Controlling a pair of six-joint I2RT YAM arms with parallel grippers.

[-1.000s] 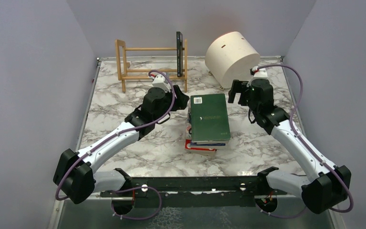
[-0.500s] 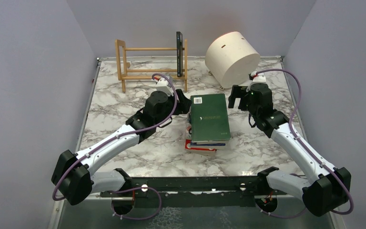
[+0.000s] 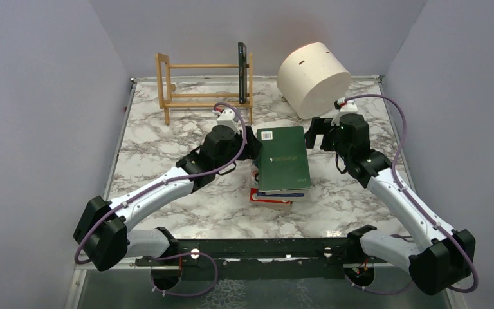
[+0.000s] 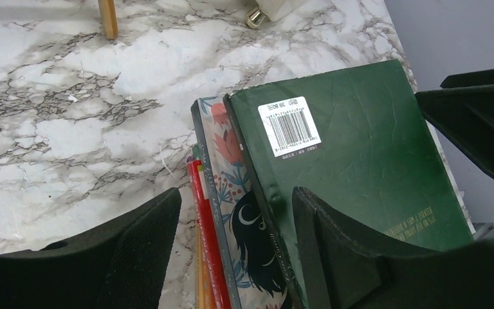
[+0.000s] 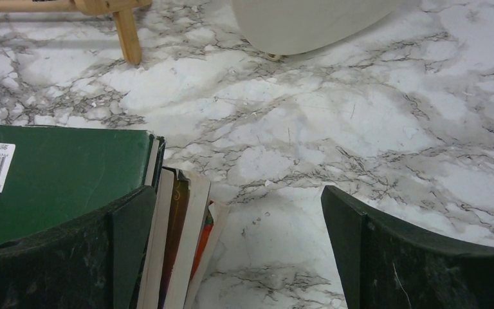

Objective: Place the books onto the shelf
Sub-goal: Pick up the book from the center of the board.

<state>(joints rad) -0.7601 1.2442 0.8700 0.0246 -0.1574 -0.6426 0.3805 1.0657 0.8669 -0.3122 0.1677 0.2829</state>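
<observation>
The left jaws stand about half open and hold nothing. They straddle the spine side of the stack of books (image 3: 282, 168) at about 10 o'clock of it: one jaw hangs over the bare tabletop (image 3: 167, 145), the other over the cover of the dark green book (image 4: 360, 148) on top. I cannot tell whether that jaw touches the cover.

The right jaws are spread fully wide and are also empty. They are at 2 o'clock of the stack, with one jaw over the far right corner of the green book and the other over the marble.

The stack lies in the middle of the tabletop. The green book carries a white barcode label (image 4: 289, 125) at its far left corner. Under it there is a book with a flower pattern (image 4: 230, 161), and lower down thin red and orange books (image 4: 199, 219).

The shelf (image 3: 186, 65) stands at 11 o'clock of the stack, at the far edge. One black book (image 3: 242, 72) stands upright in it, at its right end. A cream drum (image 3: 313, 76) lies at 1 o'clock.
</observation>
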